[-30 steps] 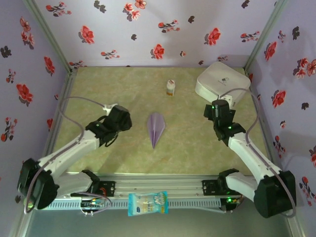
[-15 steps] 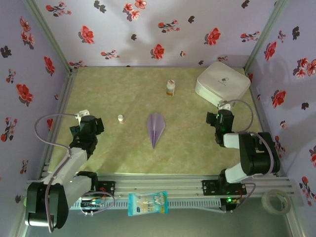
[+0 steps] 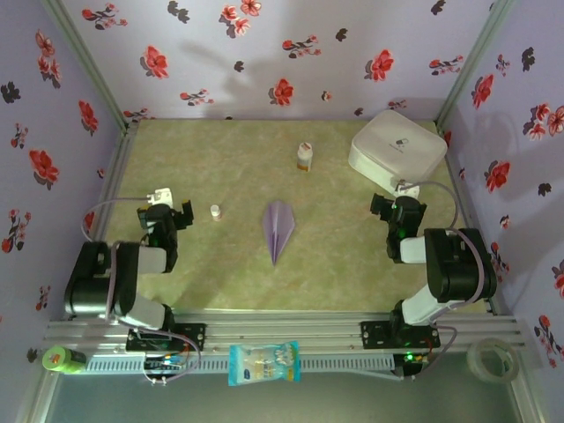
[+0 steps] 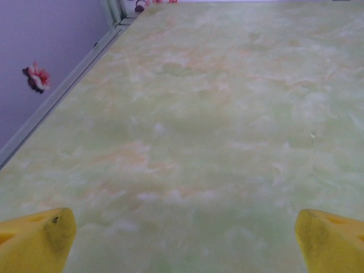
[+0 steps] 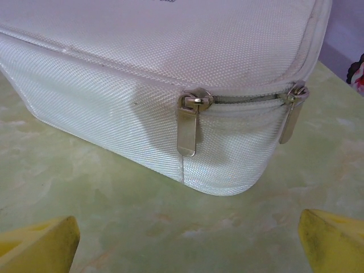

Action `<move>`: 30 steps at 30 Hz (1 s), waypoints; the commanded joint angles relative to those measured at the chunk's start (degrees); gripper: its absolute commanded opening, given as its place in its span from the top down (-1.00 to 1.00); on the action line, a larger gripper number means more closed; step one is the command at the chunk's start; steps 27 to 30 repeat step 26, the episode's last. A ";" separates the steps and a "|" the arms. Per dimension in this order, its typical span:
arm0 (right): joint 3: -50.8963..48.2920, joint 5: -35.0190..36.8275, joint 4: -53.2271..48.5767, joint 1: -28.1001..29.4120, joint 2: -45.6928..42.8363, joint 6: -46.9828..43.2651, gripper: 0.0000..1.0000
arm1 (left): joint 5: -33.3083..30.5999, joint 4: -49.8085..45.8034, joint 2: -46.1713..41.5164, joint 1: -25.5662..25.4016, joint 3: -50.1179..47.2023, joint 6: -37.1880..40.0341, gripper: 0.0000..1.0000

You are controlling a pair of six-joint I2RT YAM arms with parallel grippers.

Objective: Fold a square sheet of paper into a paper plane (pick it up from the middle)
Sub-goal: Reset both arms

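Since the earlier frame both arms have drawn back from the middle of the green marbled table [image 3: 220, 159] and now sit folded over their bases at its near edge. The left gripper [image 3: 167, 215] is near the left edge and the right gripper [image 3: 395, 205] near the right edge. The slim pointed paper plane [image 3: 278, 227] of pale lavender paper has not moved. It lies flat in the centre of the table with its tip toward the near edge, well apart from both grippers, and the folding looks finished. In the left wrist view the left gripper [image 4: 182, 244] has its yellow fingertips [image 4: 35, 239] spread wide, with bare table between them. The right gripper [image 5: 185, 244] is also spread wide and empty, and it faces the zipped side of the white rounded fabric case [image 5: 170, 68] in the far right corner. A small white bottle [image 3: 304, 157] stands toward the far edge, and a tiny white cap-like thing [image 3: 215, 211] lies between the left gripper and the plane. I judge the plane to be very light, thin and easy to crush or unfold. It would slide on the smooth surface, so a gentle pinch on the raised middle ridge seems the best hold.
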 commanded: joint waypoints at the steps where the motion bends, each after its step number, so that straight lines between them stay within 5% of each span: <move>1: 0.56 1.74 2.01 0.15 -0.48 1.03 -0.99 | 3.85 5.09 0.13 2.52 1.07 -0.05 -0.98; 30: 0.71 0.67 1.52 0.65 -0.59 0.02 -0.99 | 2.38 3.42 1.44 3.14 3.16 -1.23 -0.99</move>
